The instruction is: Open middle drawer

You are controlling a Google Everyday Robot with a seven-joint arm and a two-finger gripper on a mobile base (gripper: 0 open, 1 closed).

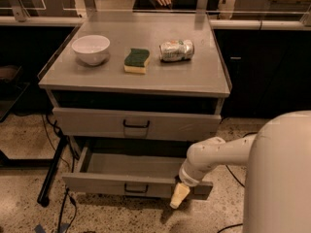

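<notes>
Robot body: white shell to the right of the fingers, filling the lower-right corner.
Bench: grey top, above the fingers and well apart from them. It carries three items in a row.
Middle drawer: pulled out from the cabinet, with the inside of the tray showing behind its front. The front runs left from the fingers, which sit at its right end. Its small black handle is at centre front, left of the fingers and apart from them.
Upper drawer front: flush in the cabinet, above and left of the fingers, with a bigger black handle. There is a dark slot between it and the bench top.
Arm: white, comes from the body and runs down-left to the wrist just above the fingers.
Bowl: white, upright on the bench, the item furthest left of the fingers.
Can: crushed and lying on its side, almost straight above the fingers, at the right end of the row.
Sponge: green face up over a yellow base, between bowl and can, touching neither.
Gripper: in front of the right end of the middle drawer's front, angled down-left, with its tip hanging below the front's bottom edge. Can't tell whether it touches the front.
Fingers: cream, showing as one tapered piece with no gap, but open and holding nothing.
</notes>
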